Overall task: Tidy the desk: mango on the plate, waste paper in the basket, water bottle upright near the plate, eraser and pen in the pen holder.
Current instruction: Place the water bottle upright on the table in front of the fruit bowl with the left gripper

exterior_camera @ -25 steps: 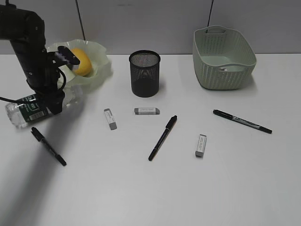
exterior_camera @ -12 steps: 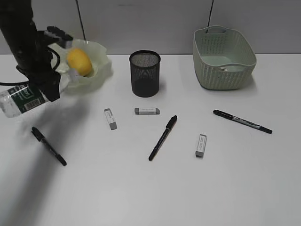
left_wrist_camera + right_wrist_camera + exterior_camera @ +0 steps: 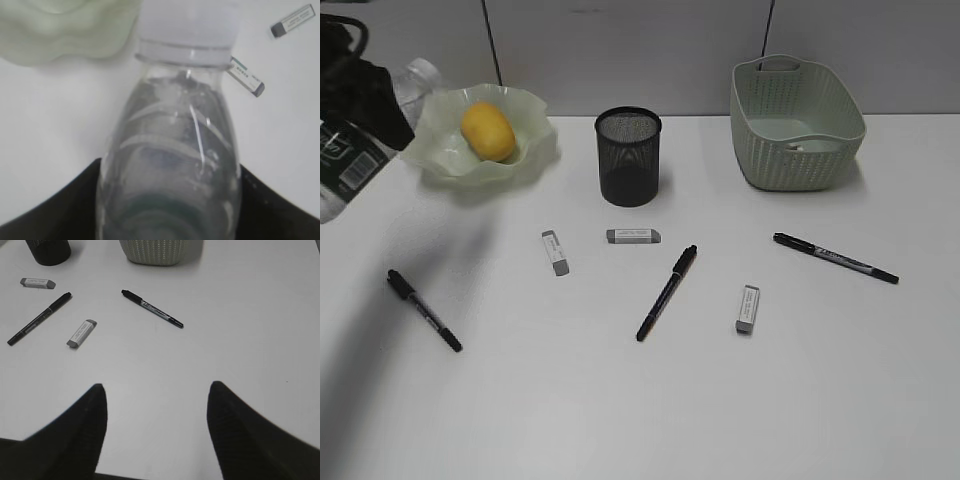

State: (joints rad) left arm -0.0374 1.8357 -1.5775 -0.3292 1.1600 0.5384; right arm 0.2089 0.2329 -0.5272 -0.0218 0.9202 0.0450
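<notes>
My left gripper is shut on the clear water bottle and holds it tilted in the air at the far left, cap toward the plate. In the left wrist view the bottle fills the space between the jaws. The mango lies on the plate. The waste paper lies in the basket. The black pen holder stands mid-back. Three erasers and three pens lie on the desk. My right gripper is open and empty.
The right wrist view shows a pen, another pen, two erasers, and the basket ahead. The left wrist view shows the plate's rim and two erasers below the bottle.
My left gripper has lifted the water bottle off the desk, up and to the left, and turned its cap upward. Everything else has stayed in place.
</notes>
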